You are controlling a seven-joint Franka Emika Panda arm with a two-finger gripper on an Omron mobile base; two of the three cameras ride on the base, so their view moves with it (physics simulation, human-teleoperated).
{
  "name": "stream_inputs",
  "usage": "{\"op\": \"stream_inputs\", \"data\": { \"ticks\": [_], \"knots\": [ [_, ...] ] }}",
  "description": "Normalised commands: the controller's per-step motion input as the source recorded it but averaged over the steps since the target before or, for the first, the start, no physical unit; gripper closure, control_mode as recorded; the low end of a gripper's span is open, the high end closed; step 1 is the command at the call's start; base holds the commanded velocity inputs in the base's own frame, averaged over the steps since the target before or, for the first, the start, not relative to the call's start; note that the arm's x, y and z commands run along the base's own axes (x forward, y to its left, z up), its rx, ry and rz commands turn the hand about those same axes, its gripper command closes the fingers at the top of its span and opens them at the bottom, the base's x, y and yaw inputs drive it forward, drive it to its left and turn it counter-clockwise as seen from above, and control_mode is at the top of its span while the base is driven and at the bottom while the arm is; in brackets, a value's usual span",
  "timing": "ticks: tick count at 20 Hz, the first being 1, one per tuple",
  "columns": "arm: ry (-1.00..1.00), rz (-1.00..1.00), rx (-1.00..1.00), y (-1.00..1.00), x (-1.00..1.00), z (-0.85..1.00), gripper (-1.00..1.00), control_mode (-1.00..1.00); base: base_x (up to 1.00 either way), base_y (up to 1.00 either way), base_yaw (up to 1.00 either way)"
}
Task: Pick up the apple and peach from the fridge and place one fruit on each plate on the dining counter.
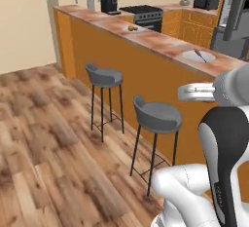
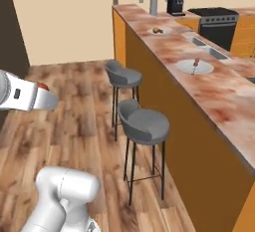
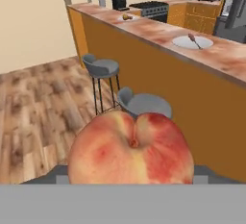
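Two grey stools [image 3: 144, 104] stand ahead of my pincer [image 3: 130, 180] on the wood-plank floor [image 3: 38, 103], below the long orange-fronted dining counter with its reddish marbled top [image 3: 158, 31]. My pincer grips the round red-and-yellow blushed peach [image 3: 130, 151], stem dimple facing me.

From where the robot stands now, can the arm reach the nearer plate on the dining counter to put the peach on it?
Probably not yet. The nearer plate sits high on the dining counter, with a stool between; the gripper holds the peach well short.
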Motion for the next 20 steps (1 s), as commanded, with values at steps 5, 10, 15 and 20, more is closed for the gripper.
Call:
{"op": "stream_inputs", "data": {
  "ticks": [5,10,15,20],
  "knots": [
    [0.0,0.0,0.0,0.0,0.0,0.0,1.0,1.0,1.0,0.68,-0.58],
    [0.0,0.0,0.0,0.0,0.0,0.0,1.0,1.0,1.0,0.67,-0.6],
    [0.0,0.0,0.0,0.0,0.0,0.0,1.0,1.0,0.95,0.7,-0.61],
    [0.0,0.0,0.0,0.0,0.0,0.0,1.0,1.0,0.85,0.66,-0.63]
  ]
}}
